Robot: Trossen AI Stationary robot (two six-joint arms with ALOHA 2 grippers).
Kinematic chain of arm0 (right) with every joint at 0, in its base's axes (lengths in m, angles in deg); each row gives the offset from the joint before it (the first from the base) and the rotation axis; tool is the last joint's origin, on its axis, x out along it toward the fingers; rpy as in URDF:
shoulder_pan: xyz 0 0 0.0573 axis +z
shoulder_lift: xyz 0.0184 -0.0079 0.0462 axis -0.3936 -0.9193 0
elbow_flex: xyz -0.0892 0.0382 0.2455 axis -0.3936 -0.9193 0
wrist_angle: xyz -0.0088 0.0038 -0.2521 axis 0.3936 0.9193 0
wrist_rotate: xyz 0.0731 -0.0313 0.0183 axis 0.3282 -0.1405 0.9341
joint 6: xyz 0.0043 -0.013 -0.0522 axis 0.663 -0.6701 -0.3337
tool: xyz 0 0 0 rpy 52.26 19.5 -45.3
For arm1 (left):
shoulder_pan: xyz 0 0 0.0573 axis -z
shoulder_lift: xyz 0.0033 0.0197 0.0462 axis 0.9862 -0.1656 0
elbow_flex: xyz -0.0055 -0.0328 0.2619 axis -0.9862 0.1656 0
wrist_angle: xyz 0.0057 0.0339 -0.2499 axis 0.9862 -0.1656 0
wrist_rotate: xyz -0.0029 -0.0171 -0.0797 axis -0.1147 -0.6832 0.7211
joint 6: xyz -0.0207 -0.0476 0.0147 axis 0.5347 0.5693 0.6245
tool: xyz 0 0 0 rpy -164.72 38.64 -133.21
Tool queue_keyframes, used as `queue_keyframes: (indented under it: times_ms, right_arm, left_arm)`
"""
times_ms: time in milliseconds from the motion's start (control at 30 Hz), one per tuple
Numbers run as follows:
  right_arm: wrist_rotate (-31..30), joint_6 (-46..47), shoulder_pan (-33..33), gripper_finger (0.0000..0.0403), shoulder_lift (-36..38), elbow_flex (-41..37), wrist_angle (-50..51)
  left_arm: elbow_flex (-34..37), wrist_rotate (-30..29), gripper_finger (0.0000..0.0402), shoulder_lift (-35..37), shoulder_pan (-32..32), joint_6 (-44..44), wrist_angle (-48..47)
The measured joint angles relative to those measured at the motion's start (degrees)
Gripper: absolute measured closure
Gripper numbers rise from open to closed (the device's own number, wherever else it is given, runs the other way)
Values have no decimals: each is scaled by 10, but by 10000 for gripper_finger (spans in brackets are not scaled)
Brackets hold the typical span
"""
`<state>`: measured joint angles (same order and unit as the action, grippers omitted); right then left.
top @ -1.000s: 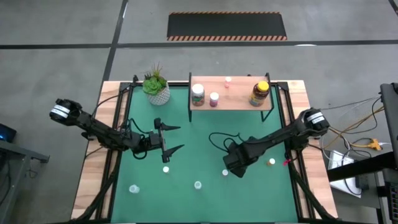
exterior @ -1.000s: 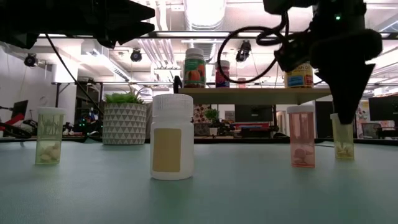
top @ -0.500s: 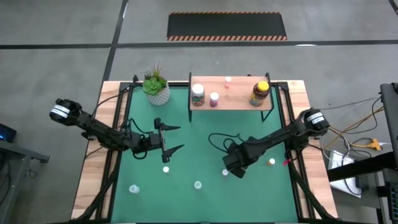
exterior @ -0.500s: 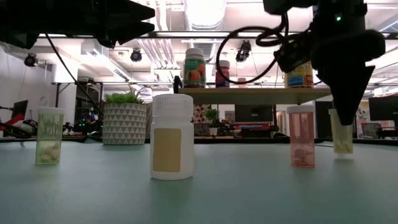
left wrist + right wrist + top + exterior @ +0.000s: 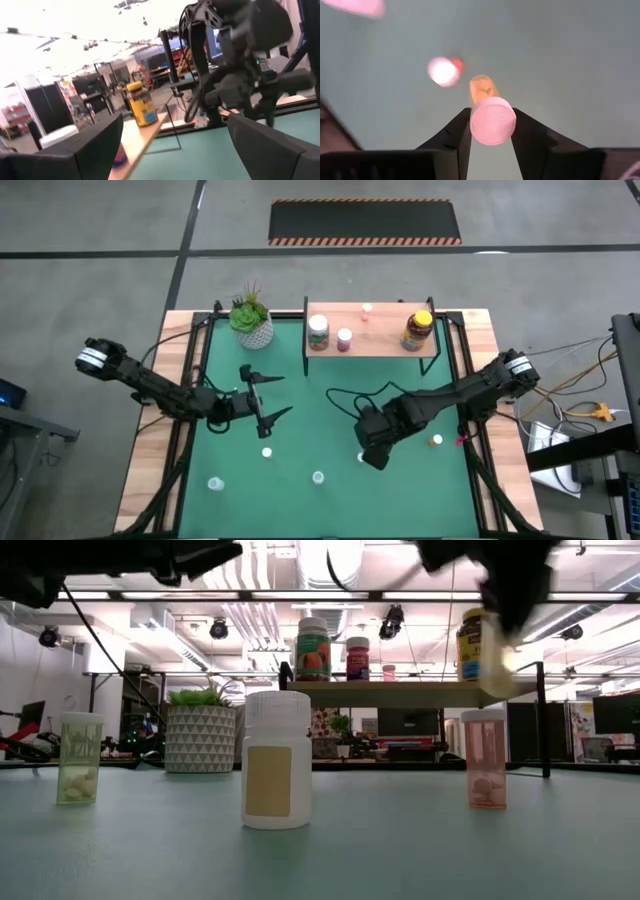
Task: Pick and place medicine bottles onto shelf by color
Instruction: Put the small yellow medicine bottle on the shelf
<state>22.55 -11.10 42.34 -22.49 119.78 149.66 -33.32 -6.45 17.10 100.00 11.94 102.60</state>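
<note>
Small pale bottle point(image 5: 491, 118) with white cap, lifted above the bench point(image 5: 330, 395), clamped between right gripper point(image 5: 368, 455) fingers point(image 5: 454, 134), pink bottle point(image 5: 484, 758) standing below, left gripper point(image 5: 266, 396) released, hovering mid-bench.

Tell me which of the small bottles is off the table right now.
The white-capped vial clamped in the right gripper: the low view shows it hanging in the air, while the pink vial and the white bottle stand on the green mat.

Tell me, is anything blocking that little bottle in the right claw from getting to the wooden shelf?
Nothing visible: the right claw holds the small white-capped bottle above open green mat, and the light wood shelf has bare spots.
</note>
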Motion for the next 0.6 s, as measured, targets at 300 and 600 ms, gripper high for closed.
queue_keyframes:
  times_ms: [300,600]
  right_arm:
    - [-71,-95,-57,298,-2,171,125]
    - [-136,-229,-221,297,-2,292,254]
  left_arm:
    - [-7,0,61,18,0,-46,2]
    - [-5,0,61,19,0,-49,2]
